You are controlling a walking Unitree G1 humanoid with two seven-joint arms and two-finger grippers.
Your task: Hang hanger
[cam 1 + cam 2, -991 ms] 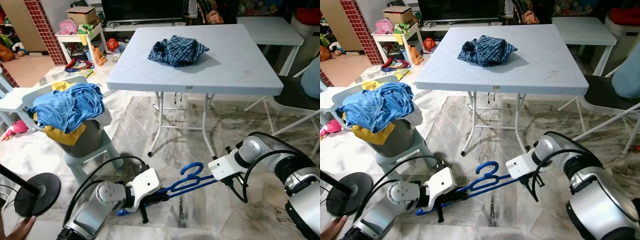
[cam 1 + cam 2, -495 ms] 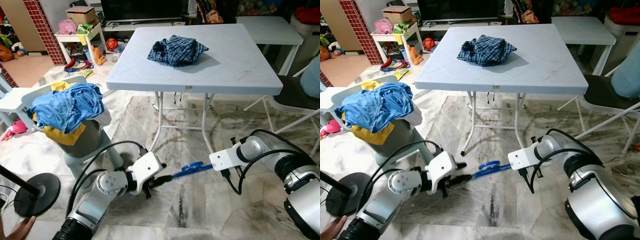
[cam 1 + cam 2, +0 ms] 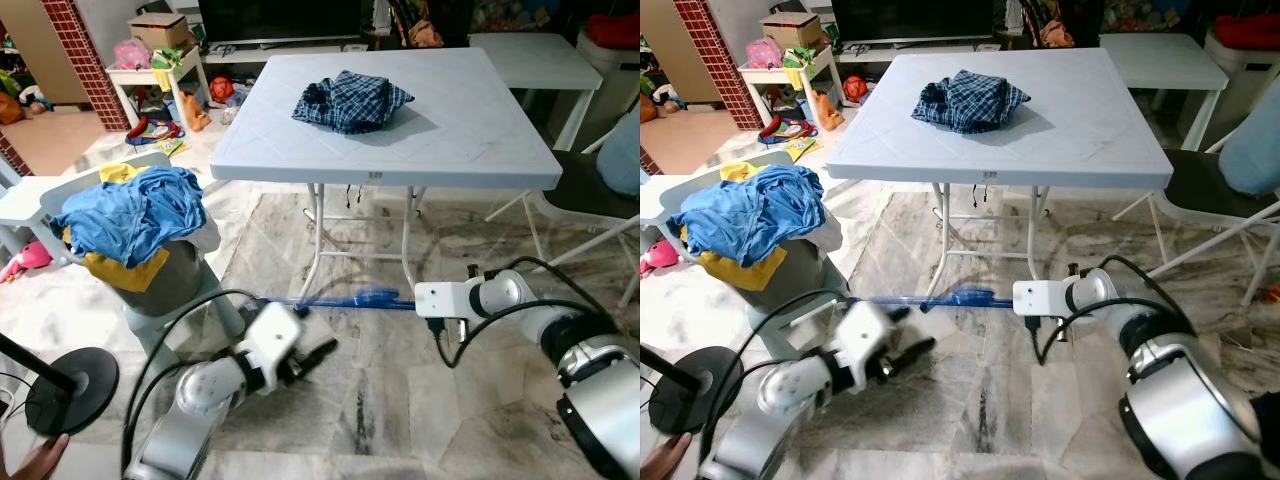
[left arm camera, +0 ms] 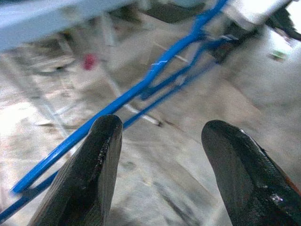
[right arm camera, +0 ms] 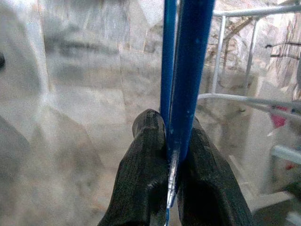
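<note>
A blue hanger hangs level above the marble floor, seen edge-on, in front of the table legs. My right gripper is shut on its right end; in the right wrist view the fingers pinch the blue bars. My left gripper sits lower, down and to the left of the hanger and apart from it. In the left wrist view its fingers stand wide open, with the hanger beyond them, untouched.
A white folding table with a plaid shirt stands just behind. A bin heaped with blue and yellow clothes is at the left, a black stand base and a person's hand lower left, and a chair at the right.
My left gripper let go of the hanger and drew away and up. My right gripper turned the hanger from flat to level, edge-on.
</note>
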